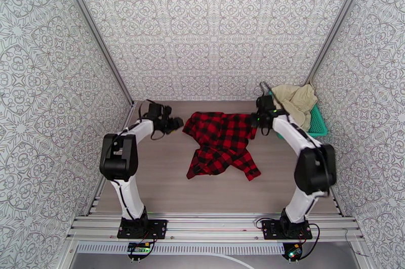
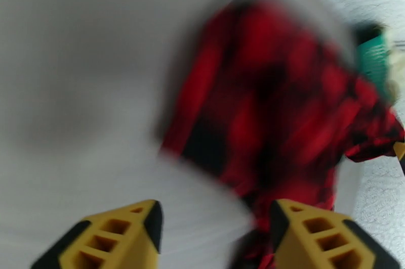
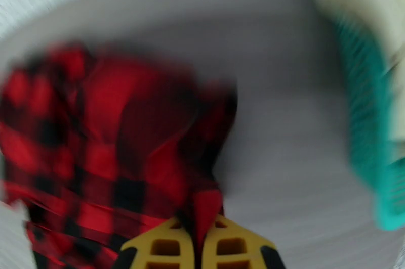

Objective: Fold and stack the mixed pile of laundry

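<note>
The red-and-black checked flannel shirt (image 1: 223,143) lies crumpled in the middle of the table. My left gripper (image 1: 174,123) hovers just off the shirt's left edge. In the blurred left wrist view its yellow fingers (image 2: 121,234) stand wide apart, and the shirt (image 2: 283,113) lies ahead and to the right. My right gripper (image 1: 255,119) is at the shirt's upper right corner. In the right wrist view this gripper (image 3: 198,244) is shut on a fold of the red shirt (image 3: 101,138). Cream-beige cloth (image 1: 296,99) is heaped in the teal basket.
The teal mesh basket (image 1: 318,124) stands at the back right against the wall, and its rim (image 3: 369,128) is close to my right gripper. Patterned walls enclose the table on three sides. Bare wood-grain tabletop (image 1: 152,184) lies in front of the shirt.
</note>
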`<state>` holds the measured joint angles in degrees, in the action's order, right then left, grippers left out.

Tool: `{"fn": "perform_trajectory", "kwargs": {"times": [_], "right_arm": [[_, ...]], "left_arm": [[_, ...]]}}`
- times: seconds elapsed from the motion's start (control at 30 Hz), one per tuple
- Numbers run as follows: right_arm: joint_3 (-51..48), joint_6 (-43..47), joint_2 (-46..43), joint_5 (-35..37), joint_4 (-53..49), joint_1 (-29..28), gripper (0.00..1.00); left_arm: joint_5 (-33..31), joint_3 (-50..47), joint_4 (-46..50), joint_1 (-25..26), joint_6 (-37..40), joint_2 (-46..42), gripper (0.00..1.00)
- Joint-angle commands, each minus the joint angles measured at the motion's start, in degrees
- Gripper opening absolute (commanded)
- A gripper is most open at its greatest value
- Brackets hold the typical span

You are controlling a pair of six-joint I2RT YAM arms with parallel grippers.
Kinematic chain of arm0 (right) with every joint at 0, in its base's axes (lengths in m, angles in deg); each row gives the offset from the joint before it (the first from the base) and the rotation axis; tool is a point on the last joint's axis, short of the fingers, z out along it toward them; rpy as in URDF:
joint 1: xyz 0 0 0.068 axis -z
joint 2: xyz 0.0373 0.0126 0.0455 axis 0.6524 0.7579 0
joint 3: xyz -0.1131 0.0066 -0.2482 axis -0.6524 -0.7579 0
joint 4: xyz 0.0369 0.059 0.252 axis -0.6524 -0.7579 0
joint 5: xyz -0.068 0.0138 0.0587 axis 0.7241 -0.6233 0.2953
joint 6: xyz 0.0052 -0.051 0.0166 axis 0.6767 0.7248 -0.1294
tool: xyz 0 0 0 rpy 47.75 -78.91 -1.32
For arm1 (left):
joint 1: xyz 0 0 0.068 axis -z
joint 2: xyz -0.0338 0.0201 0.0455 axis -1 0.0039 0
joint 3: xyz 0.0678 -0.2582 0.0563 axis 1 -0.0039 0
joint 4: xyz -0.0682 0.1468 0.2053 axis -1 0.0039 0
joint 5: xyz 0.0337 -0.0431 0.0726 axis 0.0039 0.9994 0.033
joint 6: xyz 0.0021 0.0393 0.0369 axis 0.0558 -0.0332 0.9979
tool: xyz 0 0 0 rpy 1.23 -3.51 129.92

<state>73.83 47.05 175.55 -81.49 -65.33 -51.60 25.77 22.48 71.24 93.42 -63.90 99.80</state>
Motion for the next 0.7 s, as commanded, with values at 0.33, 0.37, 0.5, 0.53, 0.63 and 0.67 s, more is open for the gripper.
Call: {"fn": "perform_trajectory", "kwargs": {"times": [0.33, 0.37, 0.5, 0.53, 0.63, 0.67], "right_arm": [[-2.15, -1.30, -2.37, -1.94, 3.30, 0.41, 0.00], [-2.33, -1.30, -2.61, -1.88, 3.31, 0.41, 0.00], [-3.59, -1.51, -3.34, -2.14, 3.72, 0.41, 0.00], [-3.86, -1.52, -3.45, -2.28, 3.90, 0.41, 0.00], [-4.22, -1.71, -3.23, -2.47, 4.23, 0.42, 0.00], [-4.36, -1.73, -3.19, -2.57, 4.27, 0.41, 0.00]], "left_arm": [[-18.67, 11.77, 8.86, 17.80, 12.62, 0.95, 0.77], [-19.82, 13.02, 10.46, 18.35, 12.25, 1.92, 0.77], [-25.59, 14.28, 14.90, 21.72, 11.13, 3.14, 0.81], [-26.84, 14.49, 15.87, 22.51, 11.24, 3.53, 0.81], [-28.21, 16.31, 17.97, 24.19, 12.12, 6.04, 0.81], [-28.38, 17.31, 18.70, 24.59, 12.55, 7.15, 0.81]]}}
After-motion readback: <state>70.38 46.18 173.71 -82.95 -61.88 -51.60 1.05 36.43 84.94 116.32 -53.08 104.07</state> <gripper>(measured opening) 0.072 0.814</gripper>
